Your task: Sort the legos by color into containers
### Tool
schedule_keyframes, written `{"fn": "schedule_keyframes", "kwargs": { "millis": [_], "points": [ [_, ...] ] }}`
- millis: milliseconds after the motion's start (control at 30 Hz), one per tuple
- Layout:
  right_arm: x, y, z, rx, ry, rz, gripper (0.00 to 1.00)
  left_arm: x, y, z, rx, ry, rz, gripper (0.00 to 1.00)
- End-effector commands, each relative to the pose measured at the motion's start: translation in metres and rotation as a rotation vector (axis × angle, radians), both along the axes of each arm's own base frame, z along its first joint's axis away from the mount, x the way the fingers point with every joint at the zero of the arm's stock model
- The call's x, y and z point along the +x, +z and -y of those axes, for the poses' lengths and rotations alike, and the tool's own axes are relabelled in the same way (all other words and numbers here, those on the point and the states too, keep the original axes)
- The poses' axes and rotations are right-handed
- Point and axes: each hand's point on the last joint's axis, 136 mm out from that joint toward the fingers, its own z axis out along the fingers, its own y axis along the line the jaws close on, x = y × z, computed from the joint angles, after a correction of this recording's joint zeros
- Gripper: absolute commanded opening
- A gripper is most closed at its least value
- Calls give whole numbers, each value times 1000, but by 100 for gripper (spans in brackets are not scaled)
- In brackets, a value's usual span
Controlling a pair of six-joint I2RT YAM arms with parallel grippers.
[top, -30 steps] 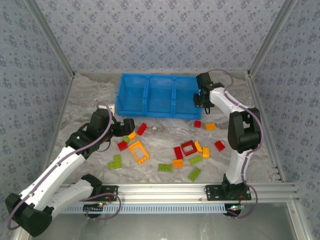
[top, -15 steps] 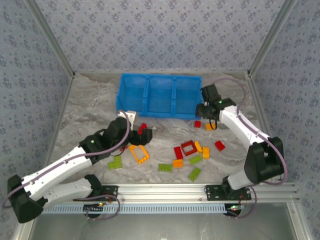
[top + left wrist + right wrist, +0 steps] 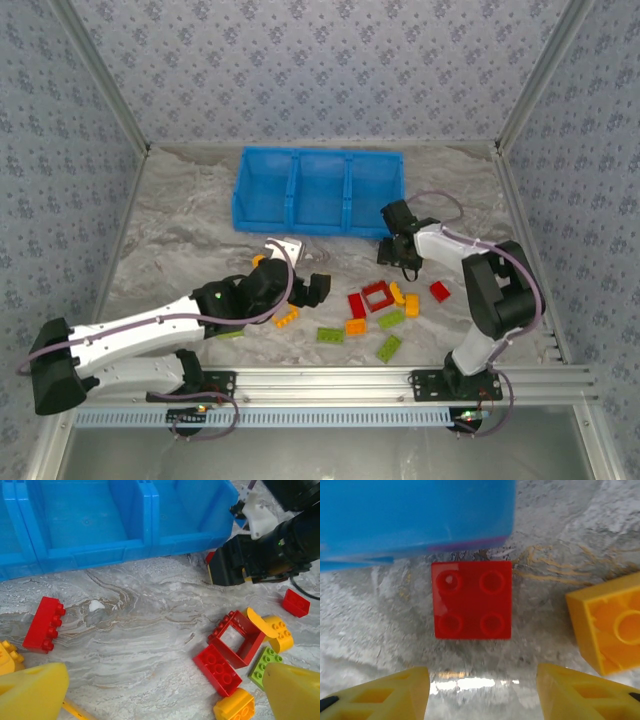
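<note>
Legos [image 3: 356, 305] are lying scattered on the table [image 3: 190, 230], on the near side of the bin [image 3: 300, 222]. Right gripper [image 3: 482, 690] is pointing at a red square brick [image 3: 472, 600] lying just beside the bin's wall, its fingers [image 3: 380, 692] standing apart with nothing between them; an orange brick [image 3: 607, 630] is sitting close by. Left gripper [image 3: 162, 700] is hanging over the table with fingers spread wide, gripping nothing, near a red frame [image 3: 221, 626] and a long red brick [image 3: 44, 624].

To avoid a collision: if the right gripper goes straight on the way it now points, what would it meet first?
Most likely the red four-stud brick, centred ahead of the right gripper, lying just before the blue bin.
</note>
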Motion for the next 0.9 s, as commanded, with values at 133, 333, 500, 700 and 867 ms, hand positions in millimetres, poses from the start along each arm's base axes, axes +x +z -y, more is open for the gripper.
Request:
{"fn": "schedule_keyframes", "kwargs": {
  "millis": [133,333,500,700,867],
  "points": [
    [26,-1,1,-7,-39,49,56,4,13,4,-36,18,30,99],
    [36,-2,3,-12,-40,68,53,4,12,4,-32,19,29,99],
    [41,-1,4,-20,-35,80,37,3,12,4,-29,14,30,99],
    [38,2,4,-20,-33,112,26,2,13,2,-28,16,31,99],
    [28,16,2,-31,-21,149,25,3,12,2,-24,17,31,99]
  ]
}}
